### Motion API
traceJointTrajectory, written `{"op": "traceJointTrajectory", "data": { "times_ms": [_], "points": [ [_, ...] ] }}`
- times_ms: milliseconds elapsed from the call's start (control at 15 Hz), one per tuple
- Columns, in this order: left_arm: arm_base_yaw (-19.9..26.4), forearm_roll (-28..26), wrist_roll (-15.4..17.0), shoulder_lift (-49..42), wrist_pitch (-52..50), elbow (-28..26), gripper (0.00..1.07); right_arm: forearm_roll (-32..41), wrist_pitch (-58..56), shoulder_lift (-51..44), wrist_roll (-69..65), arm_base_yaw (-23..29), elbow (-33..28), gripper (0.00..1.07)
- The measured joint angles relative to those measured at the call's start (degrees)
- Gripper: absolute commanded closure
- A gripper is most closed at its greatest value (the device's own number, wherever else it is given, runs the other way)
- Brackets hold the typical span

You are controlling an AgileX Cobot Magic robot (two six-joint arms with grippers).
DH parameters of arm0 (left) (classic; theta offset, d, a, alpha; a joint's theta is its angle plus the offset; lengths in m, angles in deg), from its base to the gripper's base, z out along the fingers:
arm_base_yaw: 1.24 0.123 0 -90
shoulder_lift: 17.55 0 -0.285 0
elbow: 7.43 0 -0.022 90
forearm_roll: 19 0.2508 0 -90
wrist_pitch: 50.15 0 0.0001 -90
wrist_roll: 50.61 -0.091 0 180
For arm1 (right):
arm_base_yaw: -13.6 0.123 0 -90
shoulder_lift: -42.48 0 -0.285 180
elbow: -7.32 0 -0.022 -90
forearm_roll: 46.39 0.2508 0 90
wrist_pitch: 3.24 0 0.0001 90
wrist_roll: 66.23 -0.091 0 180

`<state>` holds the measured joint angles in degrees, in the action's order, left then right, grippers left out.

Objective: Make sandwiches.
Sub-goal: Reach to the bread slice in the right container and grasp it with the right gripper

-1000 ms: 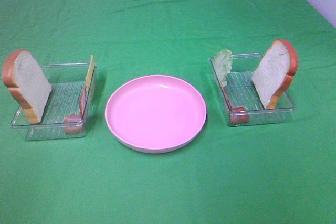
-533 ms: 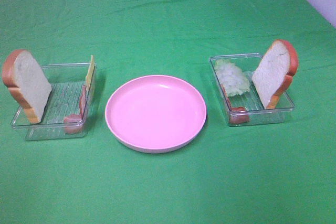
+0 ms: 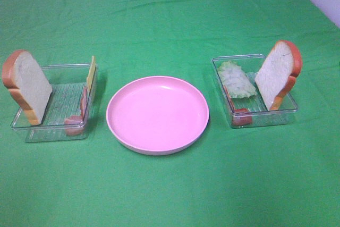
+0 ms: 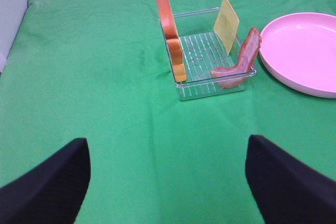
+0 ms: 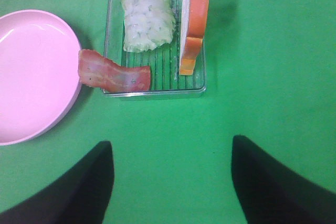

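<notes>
Nothing's stacked so far, the sandwich parts all sit in two clear trays either side of the pink plate (image 3: 157,114). In the left tray (image 3: 53,135), a bread slice (image 3: 26,84) stands at the outer wall, with a cheese square (image 3: 91,74) and bacon strip (image 3: 74,123) on the plate side. In the right tray (image 3: 265,120), lettuce (image 3: 236,81) lies flat, a second bread slice (image 3: 279,73) is propped up, and a second bacon strip (image 3: 241,116) sits at the near corner. The left tool (image 4: 166,140) and right tool (image 5: 171,141) both hang wide open over the green table (image 3: 170,14), gripping nothing.
</notes>
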<state>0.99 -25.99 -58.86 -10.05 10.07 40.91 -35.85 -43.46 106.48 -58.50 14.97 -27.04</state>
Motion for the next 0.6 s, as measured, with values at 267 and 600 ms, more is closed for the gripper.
{"op": "traceJointTrajectory", "data": {
  "times_ms": [267,600],
  "points": [
    [0.0,0.0,0.0,0.0,0.0,0.0,0.29,0.3,-1.1,19.5,-1.6,0.0,12.5,0.43],
    [0.0,0.0,0.0,0.0,0.0,0.0,0.29,-0.8,-9.7,40.2,-1.7,0.0,33.6,0.33]
  ]
}}
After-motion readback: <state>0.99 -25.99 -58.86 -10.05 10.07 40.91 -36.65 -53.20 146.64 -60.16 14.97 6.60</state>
